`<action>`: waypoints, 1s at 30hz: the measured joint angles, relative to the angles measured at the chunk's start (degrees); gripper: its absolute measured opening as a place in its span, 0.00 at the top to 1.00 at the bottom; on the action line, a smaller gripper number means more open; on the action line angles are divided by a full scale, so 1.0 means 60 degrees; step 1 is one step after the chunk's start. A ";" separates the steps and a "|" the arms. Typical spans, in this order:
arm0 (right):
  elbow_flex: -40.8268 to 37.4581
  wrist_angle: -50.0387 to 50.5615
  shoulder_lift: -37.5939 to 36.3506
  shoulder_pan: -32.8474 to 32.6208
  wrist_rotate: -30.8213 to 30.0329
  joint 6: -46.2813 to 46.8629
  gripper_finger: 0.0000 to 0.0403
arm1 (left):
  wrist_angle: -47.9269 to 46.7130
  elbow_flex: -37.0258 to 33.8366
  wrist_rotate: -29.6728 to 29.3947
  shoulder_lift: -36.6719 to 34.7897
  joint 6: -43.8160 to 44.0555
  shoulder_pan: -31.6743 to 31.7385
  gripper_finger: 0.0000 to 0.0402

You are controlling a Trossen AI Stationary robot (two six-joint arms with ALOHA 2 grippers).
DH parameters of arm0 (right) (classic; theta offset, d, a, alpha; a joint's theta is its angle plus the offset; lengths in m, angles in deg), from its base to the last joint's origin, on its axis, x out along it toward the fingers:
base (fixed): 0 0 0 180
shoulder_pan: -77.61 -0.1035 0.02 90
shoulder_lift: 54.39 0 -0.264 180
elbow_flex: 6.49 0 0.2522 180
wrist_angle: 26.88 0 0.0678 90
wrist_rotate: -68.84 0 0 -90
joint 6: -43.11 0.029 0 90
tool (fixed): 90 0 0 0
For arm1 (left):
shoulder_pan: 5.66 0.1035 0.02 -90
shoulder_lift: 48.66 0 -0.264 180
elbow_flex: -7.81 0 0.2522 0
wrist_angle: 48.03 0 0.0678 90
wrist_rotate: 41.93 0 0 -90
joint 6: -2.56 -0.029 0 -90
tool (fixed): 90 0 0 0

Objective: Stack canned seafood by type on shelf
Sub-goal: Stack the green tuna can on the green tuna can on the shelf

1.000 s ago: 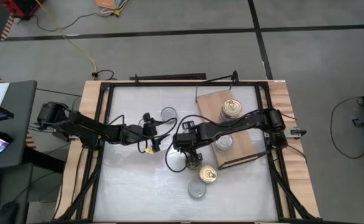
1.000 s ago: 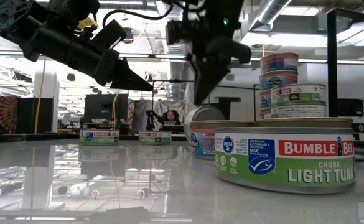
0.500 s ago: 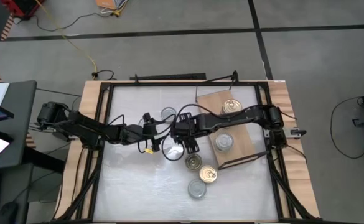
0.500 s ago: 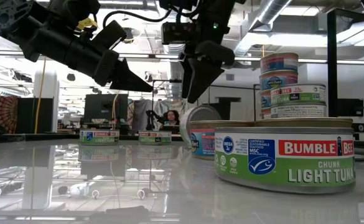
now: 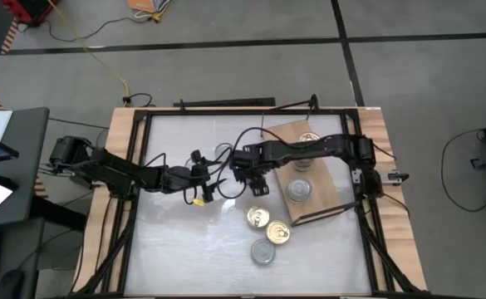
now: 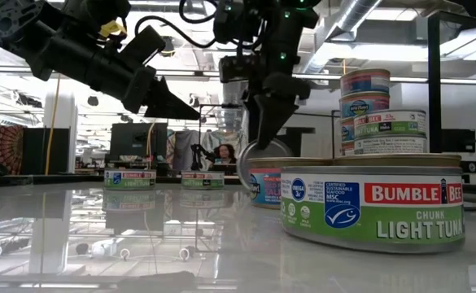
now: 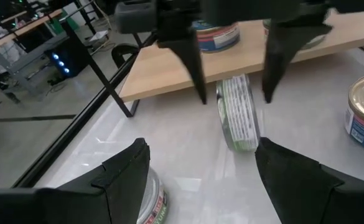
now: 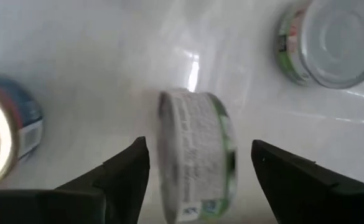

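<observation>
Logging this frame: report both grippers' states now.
Left gripper: open, empty.
Right gripper: open, fingers straddling a tin on edge, not gripping.

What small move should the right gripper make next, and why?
Probably lower the open right gripper and close it on the small round green-labelled metal tin. The tin stands on its edge on the white tabletop, between the fingers but not gripped. The left gripper waits nearby.

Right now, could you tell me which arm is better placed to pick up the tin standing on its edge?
The right. The right gripper hangs open directly over the tin on its edge, fingers on either side. The left gripper waits open, off to one side.
</observation>
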 joint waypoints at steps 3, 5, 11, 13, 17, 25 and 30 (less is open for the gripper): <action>0.0000 -0.0017 0.0001 0.0050 0.0369 -0.0025 0.26 | -0.0005 0.0000 -0.0011 0.0000 -0.0005 0.0052 0.31; 0.0000 -0.0018 0.0003 0.0111 0.0522 0.0049 0.27 | -0.0007 0.0000 -0.0030 0.0000 -0.0006 0.0080 0.31; 0.0000 0.0000 0.0003 0.0114 0.0547 0.0197 0.30 | 0.0000 0.0000 -0.0062 0.0000 -0.0097 0.0084 0.31; 0.0000 0.0007 0.0003 0.0111 0.0547 0.0200 0.31 | 0.0004 0.0000 -0.0062 0.0000 -0.0094 0.0084 0.31; -0.0317 -0.0272 -0.0001 0.0114 0.0561 0.0241 0.32 | -0.0002 0.0001 -0.0058 0.0000 -0.0086 0.0084 0.31; -0.0707 -0.0335 0.0007 0.0121 0.0704 0.0488 0.35 | 0.0018 0.0000 -0.0058 0.0000 -0.0076 0.0084 0.31; -0.0707 -0.0289 0.0007 0.0121 0.0702 0.0459 0.55 | 0.0022 0.0000 -0.0055 0.0000 -0.0068 0.0084 0.31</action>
